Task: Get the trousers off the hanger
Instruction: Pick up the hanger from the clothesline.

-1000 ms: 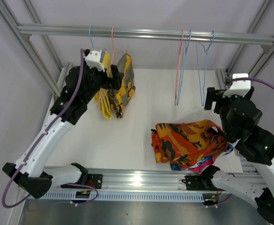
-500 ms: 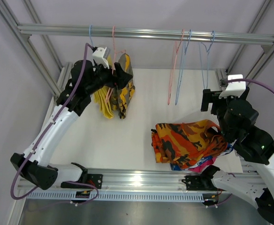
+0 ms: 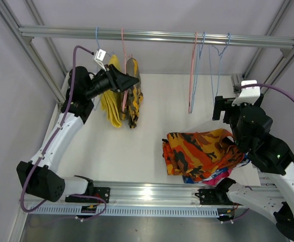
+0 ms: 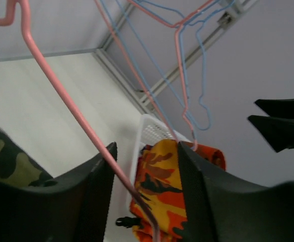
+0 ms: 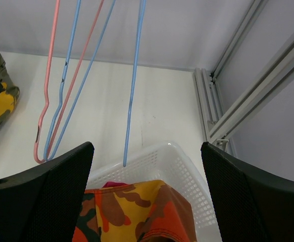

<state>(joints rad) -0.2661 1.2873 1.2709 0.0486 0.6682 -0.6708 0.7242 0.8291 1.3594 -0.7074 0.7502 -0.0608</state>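
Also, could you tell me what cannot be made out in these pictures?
- Top view: whether the left gripper touches the camouflage trousers; its own body hides the fingertips.
- Top view: the pink trousers, nearly buried under the orange-red trousers.
- Right wrist view: the camouflage trousers, cut off by the left edge.

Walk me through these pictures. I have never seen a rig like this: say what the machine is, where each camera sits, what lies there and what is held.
Two robot arms stand at a white table. One picture looks down from above; the other two come from a camera on each wrist. Yellow trousers and camouflage trousers hang from the rail; three empty hangers hang further right. Orange-red trousers lie in a white basket. The left gripper has its fingers either side of the pink hanger wire, not yet clamped. The right gripper is open and holds nothing.
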